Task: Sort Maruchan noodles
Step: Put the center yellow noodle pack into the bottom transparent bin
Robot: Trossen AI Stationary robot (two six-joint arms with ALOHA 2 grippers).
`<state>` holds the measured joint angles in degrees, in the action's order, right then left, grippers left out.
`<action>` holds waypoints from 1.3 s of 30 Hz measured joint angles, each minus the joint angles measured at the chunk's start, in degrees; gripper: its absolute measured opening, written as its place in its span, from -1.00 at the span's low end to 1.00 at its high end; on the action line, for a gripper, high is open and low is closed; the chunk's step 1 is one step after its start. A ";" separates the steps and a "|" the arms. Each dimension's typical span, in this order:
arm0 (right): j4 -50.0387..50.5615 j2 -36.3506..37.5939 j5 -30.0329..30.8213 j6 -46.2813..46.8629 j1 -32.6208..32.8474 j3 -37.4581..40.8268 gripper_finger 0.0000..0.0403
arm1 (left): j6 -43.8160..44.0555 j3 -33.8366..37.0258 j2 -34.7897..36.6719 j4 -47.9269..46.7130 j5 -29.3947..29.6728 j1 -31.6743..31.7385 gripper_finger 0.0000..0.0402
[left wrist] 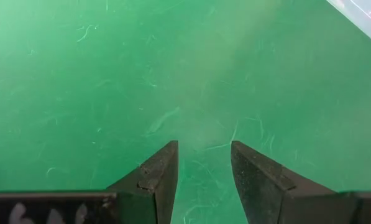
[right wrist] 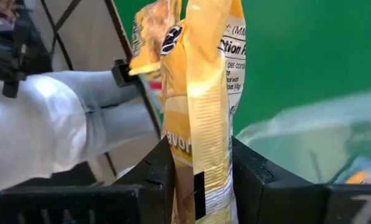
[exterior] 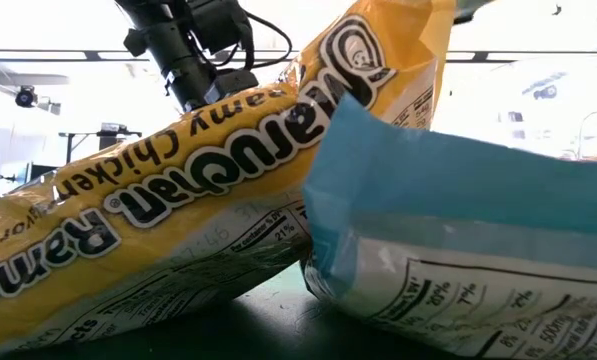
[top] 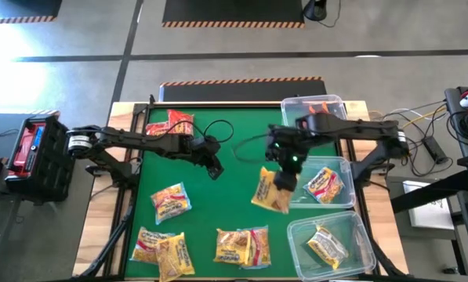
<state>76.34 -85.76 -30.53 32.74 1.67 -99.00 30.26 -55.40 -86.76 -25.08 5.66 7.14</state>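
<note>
The work surface is a green mat on a wooden table, which stands on a grey floor with black-and-orange striped strips beyond the far edge. At the left side of the table there is a black case with a red part, and at the right side some cables and devices lie on another bench. In the low view the room behind is bright, with windows and ceiling beams, but two packets fill almost the whole picture: a yellow Maruchan packet and a blue and white packet leaning on it, so the table behind them is hidden. Three clear bins stand along the right edge of the mat: the far bin holds something orange, the middle bin holds one yellow packet, and the near bin holds another one. The right gripper is above the mat, just beside the middle bin, and its fingers are clamped on a yellow-orange noodle packet that hangs between them. The left gripper is over bare green mat near the middle, with its fingers apart and nothing between them. Loose packets lie on the mat: two red packets near the far left corner, one yellow packet left of centre, a pair at the near left, and a group at the near middle
</note>
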 joint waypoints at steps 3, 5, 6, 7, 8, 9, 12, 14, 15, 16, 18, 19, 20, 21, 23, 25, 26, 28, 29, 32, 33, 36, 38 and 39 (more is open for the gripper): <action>-0.02 1.22 2.69 9.59 5.17 0.03 -0.55 | 0.07 0.01 0.00 -0.09 1.23 0.00 -0.36; 0.09 1.79 3.95 15.36 8.95 0.07 -0.55 | 0.00 0.02 -0.02 -0.13 1.45 0.00 -0.36; 0.18 2.07 4.40 17.95 11.00 0.07 -0.55 | -0.30 0.02 -0.02 -0.19 1.69 0.00 -0.36; 0.40 2.28 4.94 20.49 13.06 0.07 -0.55 | -0.77 0.02 -0.04 -0.22 2.19 0.00 -0.36; 0.89 2.51 5.31 23.16 15.13 0.07 -0.55 | -1.22 0.02 -0.04 -0.22 2.61 0.00 -0.36; 1.68 2.71 5.40 25.88 17.30 0.07 -0.55 | -1.44 0.02 -0.04 -0.22 2.87 0.00 -0.36; 5.40 2.93 6.02 34.66 23.46 0.07 -0.55 | -1.55 0.02 -0.04 -0.22 2.89 0.11 -0.36; 9.00 2.93 6.21 40.34 27.13 0.08 -0.55 | -1.78 0.02 -0.04 -0.22 2.89 0.11 -0.36; 10.82 2.92 6.62 43.00 28.81 0.09 -0.55 | -2.15 0.02 -0.04 -0.22 2.89 0.11 -0.36; 12.48 2.70 7.49 45.34 30.29 0.09 -0.55 | -2.40 0.02 -0.04 -0.22 2.89 0.11 -0.36; 13.72 2.50 9.64 49.70 32.91 0.71 -0.55 | -2.74 0.02 -0.04 -0.20 2.89 0.15 -0.36; 13.25 2.50 10.36 51.29 34.00 1.48 -0.55 | -2.75 0.02 -0.04 -0.20 2.89 0.15 -0.36; 12.94 2.50 11.02 52.66 34.95 2.32 -0.55 | -2.75 0.02 -0.04 -0.20 2.89 0.15 -0.36; 12.98 2.50 11.29 53.85 35.80 3.08 -0.55 | -2.74 0.02 -0.04 -0.20 2.89 0.15 -0.36; 13.57 2.39 11.29 55.94 37.56 4.99 -0.55 | -2.59 0.02 -0.04 -0.20 2.89 0.15 -0.36; 13.65 2.47 11.19 57.02 39.29 7.45 -0.55 | -2.30 0.02 -0.04 -0.20 2.89 0.15 -0.36; 13.67 2.47 11.12 57.52 40.00 8.51 -0.55 | -2.15 0.02 -0.04 -0.21 2.89 0.15 -0.36; 13.55 2.70 11.05 57.97 41.13 10.66 -0.54 | -1.79 0.02 -0.04 -0.36 2.87 0.15 -0.36; 13.66 2.84 11.08 58.45 41.55 11.83 -0.53 | -1.70 0.02 -0.04 -0.39 2.87 0.15 -0.36; 13.59 2.89 11.06 60.21 42.02 15.22 -0.53 | -1.21 0.02 -0.04 -0.66 2.85 0.15 -0.36; 13.59 2.89 10.94 60.32 42.02 16.30 -0.53 | -1.10 0.02 -0.04 -0.97 2.85 0.15 -0.36; 12.98 2.87 10.15 60.28 41.99 19.15 -0.52 | -1.07 0.02 -0.07 -1.85 2.85 0.15 -0.35; 12.70 2.79 8.59 59.96 41.99 20.92 -0.52 | -1.07 0.02 -0.07 -2.21 2.85 0.15 -0.35; 12.66 2.78 7.80 59.76 42.01 21.78 -0.52 | -1.07 0.02 -0.07 -2.42 2.85 0.15 -0.35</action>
<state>89.00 -82.98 -22.74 92.49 43.67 -77.22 29.19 -55.37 -86.83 -27.50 8.51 7.29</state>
